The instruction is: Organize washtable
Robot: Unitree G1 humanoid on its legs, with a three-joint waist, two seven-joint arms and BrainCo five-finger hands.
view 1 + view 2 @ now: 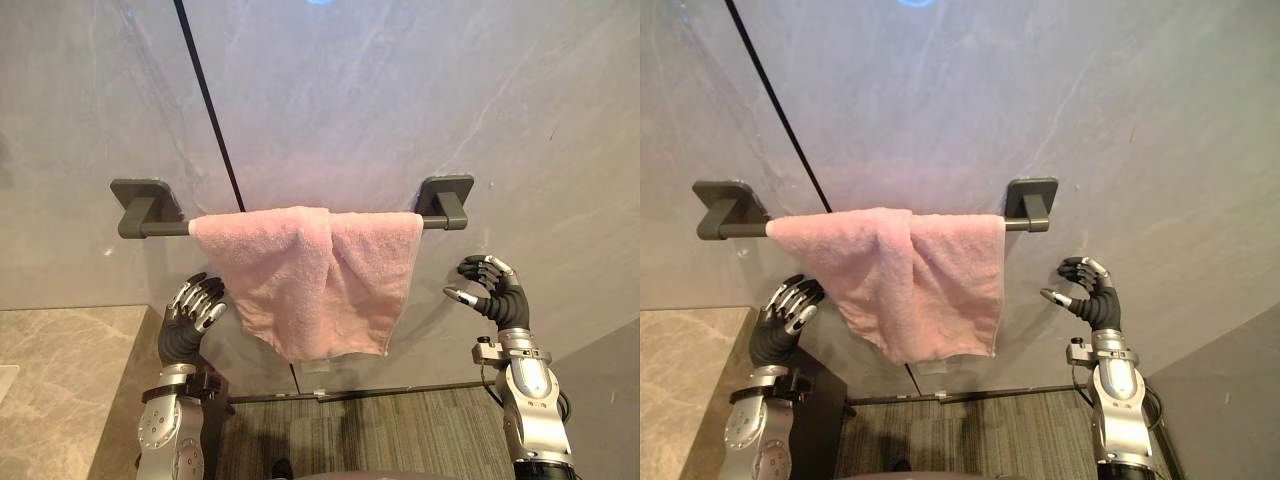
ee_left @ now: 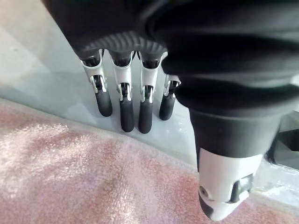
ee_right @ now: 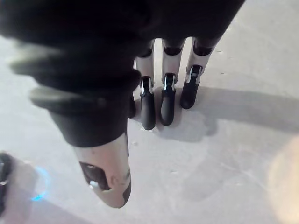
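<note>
Silver fingers slack and empty, the robot's left hand point(image 1: 190, 318) and right hand point(image 1: 497, 292) are raised either side of a pink towel point(image 1: 310, 280).
The towel hangs bunched over a dark grey wall rail point(image 1: 158, 228), its edge just beside the left hand; a stone countertop point(image 1: 60, 380) lies lower left.

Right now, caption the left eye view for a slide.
Pink towel draped over a grey wall bar, open left hand and right hand raised either side.
</note>
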